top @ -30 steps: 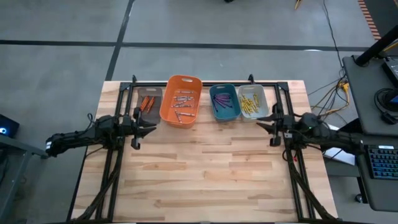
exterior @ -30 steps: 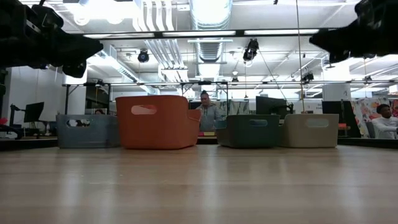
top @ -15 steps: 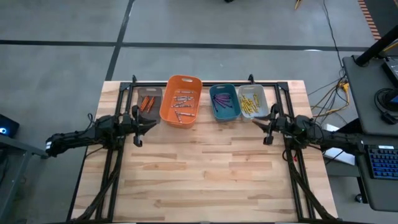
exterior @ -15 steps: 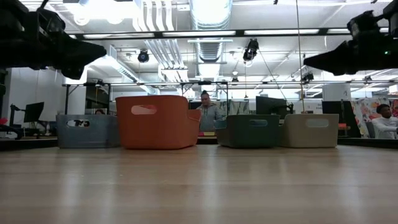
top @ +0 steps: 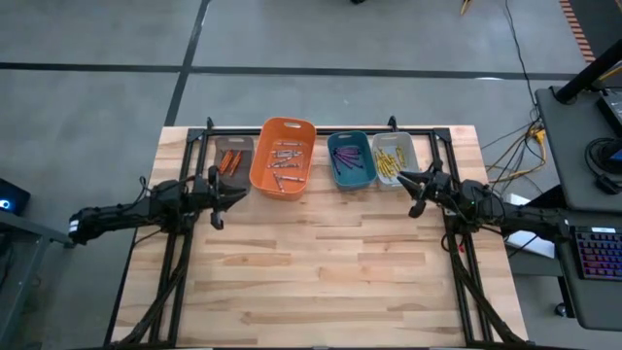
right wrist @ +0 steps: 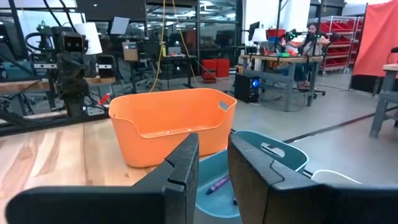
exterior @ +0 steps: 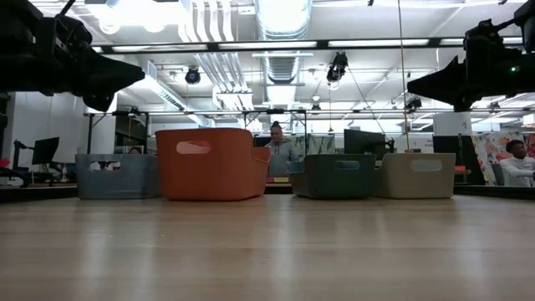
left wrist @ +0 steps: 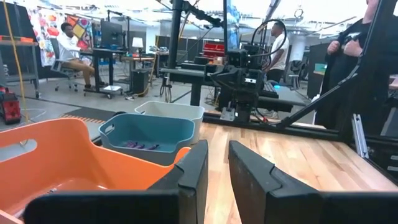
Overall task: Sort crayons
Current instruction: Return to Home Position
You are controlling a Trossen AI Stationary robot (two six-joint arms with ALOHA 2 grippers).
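I see an orange bin point(top: 290, 127) of greyish crayons point(top: 284, 163), a teal bin point(top: 351, 137) of purple crayons point(top: 347, 160), a pale bin point(top: 408, 156) (nearly white) of yellow crayons point(top: 388, 163).

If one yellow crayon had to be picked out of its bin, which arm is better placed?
Right. The right claw hangs just beside the white bin holding the yellow crayons. The left claw is by the grey bin, with the orange bin and teal bin in between.

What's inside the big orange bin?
The orange plastic bin holds a scatter of short greyish crayons on its floor, seen from above. In the low view its wall hides them.
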